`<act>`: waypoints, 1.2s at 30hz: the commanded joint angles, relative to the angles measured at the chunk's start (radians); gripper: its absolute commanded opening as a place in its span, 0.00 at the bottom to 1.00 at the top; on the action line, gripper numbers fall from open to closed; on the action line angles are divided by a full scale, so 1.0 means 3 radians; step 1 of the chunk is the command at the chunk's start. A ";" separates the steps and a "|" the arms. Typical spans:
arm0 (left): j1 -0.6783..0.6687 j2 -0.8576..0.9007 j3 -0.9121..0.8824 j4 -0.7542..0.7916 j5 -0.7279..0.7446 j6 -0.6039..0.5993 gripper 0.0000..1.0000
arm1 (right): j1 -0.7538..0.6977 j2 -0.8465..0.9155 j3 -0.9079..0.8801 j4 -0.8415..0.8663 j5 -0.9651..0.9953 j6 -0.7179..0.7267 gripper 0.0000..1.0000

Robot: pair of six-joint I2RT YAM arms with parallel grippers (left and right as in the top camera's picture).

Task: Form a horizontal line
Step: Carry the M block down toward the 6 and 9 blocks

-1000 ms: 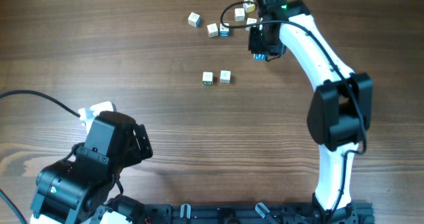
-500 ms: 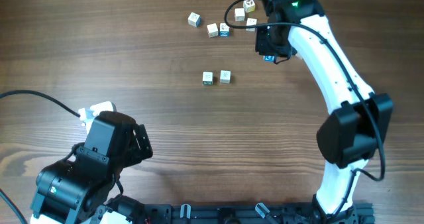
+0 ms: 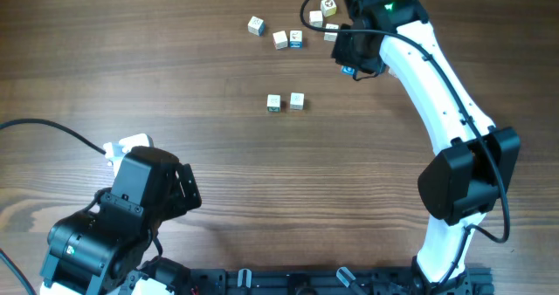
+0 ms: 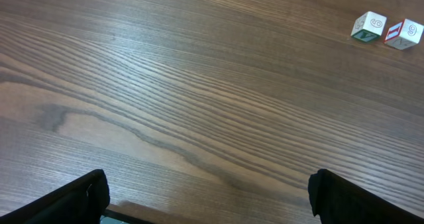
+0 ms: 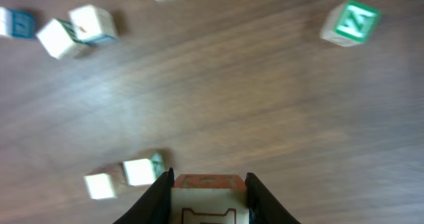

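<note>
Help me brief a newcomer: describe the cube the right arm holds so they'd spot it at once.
Find the white right arm reaching across the far side of the brown wooden table and follow it to its gripper. Clamped there is a small white cube with a red-brown bordered face. Every other cube lies loose on the wood; only this one is gripped.
</note>
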 commanded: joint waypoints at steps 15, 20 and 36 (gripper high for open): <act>0.0027 -0.0006 -0.0014 0.0005 -0.0055 -0.0036 1.00 | -0.0301 -0.0028 -0.1921 0.3038 -0.1548 -0.0004 0.06; 0.0027 -0.0006 -0.0015 0.0004 -0.0055 -0.0034 1.00 | -0.0309 0.0181 -0.2024 0.3384 -0.1588 -0.0031 0.07; 0.0027 -0.0006 -0.0015 0.0004 -0.0055 -0.0036 1.00 | -0.0323 0.0467 -0.2024 0.3209 -0.1242 -0.0270 0.15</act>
